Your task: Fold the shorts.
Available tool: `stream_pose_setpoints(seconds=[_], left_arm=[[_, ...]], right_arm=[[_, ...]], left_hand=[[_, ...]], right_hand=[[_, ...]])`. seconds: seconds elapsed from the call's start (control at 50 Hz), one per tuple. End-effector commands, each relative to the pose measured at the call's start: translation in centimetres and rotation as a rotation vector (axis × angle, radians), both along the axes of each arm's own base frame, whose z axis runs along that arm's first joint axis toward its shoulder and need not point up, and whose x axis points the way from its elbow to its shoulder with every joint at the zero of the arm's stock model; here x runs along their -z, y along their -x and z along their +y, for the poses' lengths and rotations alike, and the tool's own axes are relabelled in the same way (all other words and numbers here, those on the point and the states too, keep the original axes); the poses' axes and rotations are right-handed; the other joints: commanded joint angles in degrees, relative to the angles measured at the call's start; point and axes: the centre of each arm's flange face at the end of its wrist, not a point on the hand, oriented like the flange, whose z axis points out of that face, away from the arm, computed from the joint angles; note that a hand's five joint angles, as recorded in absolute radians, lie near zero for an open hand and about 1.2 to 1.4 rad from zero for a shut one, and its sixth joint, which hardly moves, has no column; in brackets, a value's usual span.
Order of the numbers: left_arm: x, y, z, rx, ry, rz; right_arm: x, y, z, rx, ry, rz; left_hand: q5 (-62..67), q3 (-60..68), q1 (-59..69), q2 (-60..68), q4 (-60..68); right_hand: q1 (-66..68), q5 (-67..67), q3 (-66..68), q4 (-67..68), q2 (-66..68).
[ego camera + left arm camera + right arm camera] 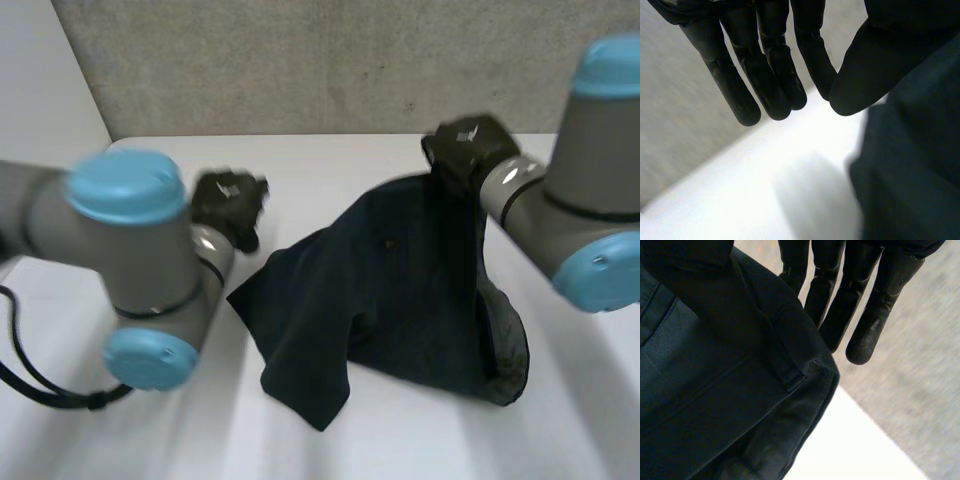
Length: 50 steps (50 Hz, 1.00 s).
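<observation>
In the head view the dark navy fabric shorts point(390, 290) are on the flat white table point(330, 165), but they do not lie flat. Their far edge is pulled up into a peak and the rest hangs down from it like a small tent, with the lower part resting on the table. The black right hand point(465, 150) is at this peak, on the far edge of the shorts. The black left hand point(228, 203) is just beside the left side of the shorts, apart from the cloth.

In the left wrist view the left hand point(765, 75) has straight, slightly spread fingers, the thumb's tip meets the nearest finger, and nothing is between. The shorts point(910, 175) are beside the thumb.

In the right wrist view the right hand point(840, 305) has straight fingers, and a hemmed edge of the shorts point(715, 390) passes on its thumb side. I judge that the cloth is pinched there against the thumb, because the shorts hang from this hand.

The step in hand seems to be lifting one edge to carry it over for a fold. The next move calls for the left hand to take the edge of the shorts nearest to it, so that both sides travel together and land smooth. No container takes part here, and the shorts rest directly on the table.
</observation>
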Motion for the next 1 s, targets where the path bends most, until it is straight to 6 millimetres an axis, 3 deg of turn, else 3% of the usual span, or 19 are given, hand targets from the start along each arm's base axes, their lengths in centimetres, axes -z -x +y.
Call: stream_pose_setpoints(seconds=[0.02, 0.04, 0.08, 0.14, 0.16, 0.22, 0.32, 0.4, 0.52, 0.7, 0.84, 1.0], left_arm=[[-9.3, -2.7, 1.2, -0.035, 0.207, 0.121], [-11.0, -3.1, 1.8, -0.032, 0.247, 0.144], [-12.2, -3.4, 2.5, -0.009, 0.272, 0.163], [-12.3, -3.4, 2.9, 0.011, 0.271, 0.172], [-11.7, -3.2, 3.2, 0.03, 0.244, 0.169], [-10.3, -3.0, 3.8, 0.041, 0.184, 0.168], [-4.5, -2.7, 6.0, 0.046, -0.113, 0.184], [-1.6, -3.0, 7.6, 0.018, -0.324, 0.25], [0.1, -3.4, 8.3, -0.025, -0.429, 0.332], [3.3, -1.6, 7.5, 0.063, -0.534, 0.323], [4.1, -0.4, 5.9, 0.071, -0.524, 0.371], [5.8, 0.6, 4.3, 0.064, -0.521, 0.382]], right_arm=[[-7.2, 0.9, 2.8, -0.054, 0.165, -0.082], [-7.9, 1.0, 3.2, -0.063, 0.18, -0.089], [-9.4, 1.1, 4.4, -0.097, 0.216, -0.107], [-10.0, 1.2, 5.1, -0.12, 0.226, -0.111], [-10.0, 1.2, 5.3, -0.122, 0.227, -0.113], [-9.8, 1.2, 5.9, -0.128, 0.211, -0.109], [-8.4, 1.3, 6.1, -0.126, 0.17, -0.09], [-7.7, 1.4, 6.1, -0.117, 0.149, -0.08], [-7.2, 1.5, 6.2, -0.107, 0.132, -0.072], [-7.5, 0.9, 8.1, -0.145, 0.133, -0.079], [-7.1, 1.0, 9.3, -0.162, 0.118, -0.072], [-7.0, 1.5, 10.4, -0.167, 0.114, -0.07]], left_hand=[[14.04, 11.97, 13.41, 11.55, 11.35], [14.04, 11.97, 13.41, 11.55, 11.35], [14.04, 11.97, 13.41, 11.55, 11.35], [14.04, 11.97, 13.41, 11.55, 11.35], [11.9, 9.82, 11.26, 9.41, 9.21], [-35.26, -37.34, -35.89, -37.75, -37.95], [-47.14, -49.22, -47.78, -49.64, -49.83], [-46.33, -48.41, -46.97, -48.83, -49.02], [-45.15, -47.22, -45.78, -47.64, -47.84], [-41.78, -43.86, -42.42, -44.28, -44.47], [-40.61, -42.69, -41.25, -43.1, -43.3], [-27.0, -29.08, -27.63, -29.49, -29.69]], right_hand=[[24.26, 15.71, 13.38, 11.88, 12.78], [24.26, 15.71, 13.38, 11.88, 12.78], [24.26, 15.71, 13.38, 11.88, 12.78], [24.26, 15.71, 13.38, 11.88, 12.78], [24.26, 15.71, 13.38, 11.88, 12.78], [24.26, 15.71, 13.38, 11.88, 12.78], [24.26, 15.71, 13.38, 11.88, 12.78], [24.26, 15.71, 13.38, 11.88, 12.78], [24.26, 15.71, 13.38, 11.88, 12.78], [24.26, 15.71, 13.38, 11.88, 12.78], [24.26, 15.71, 13.38, 11.88, 12.78], [24.26, 15.71, 13.38, 11.88, 12.78]])
